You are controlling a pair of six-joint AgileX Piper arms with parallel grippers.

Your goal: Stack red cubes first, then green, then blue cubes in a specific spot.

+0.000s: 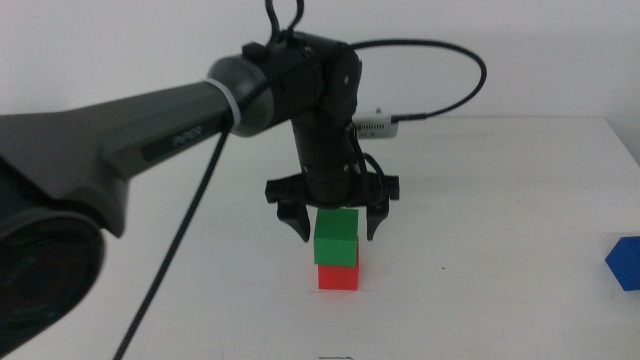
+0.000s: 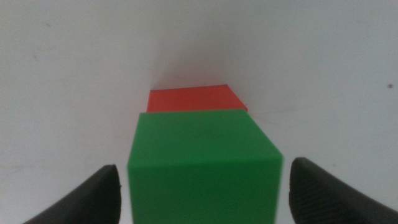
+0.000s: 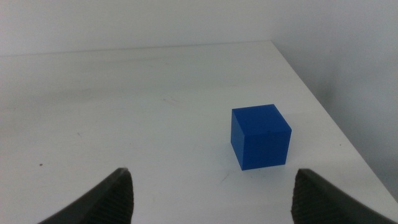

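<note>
On the white table, the green cube (image 1: 336, 240) sits on top of the red cube (image 1: 338, 275) near the middle. My left gripper (image 1: 335, 228) hangs over this stack, open, with one jaw on each side of the green cube and a gap to each. The left wrist view shows the green cube (image 2: 204, 165) between the jaws and the red cube (image 2: 194, 98) beneath it. At the table's right edge lies the blue cube (image 1: 624, 262). The right gripper (image 3: 211, 193) is open, a short way from the blue cube (image 3: 260, 135); the middle view does not show this arm.
The left arm and its cable (image 1: 190, 215) span the left half of the middle view. A small white device (image 1: 372, 126) sits on the arm behind the left wrist. The table's right edge (image 3: 323, 106) runs close beside the blue cube.
</note>
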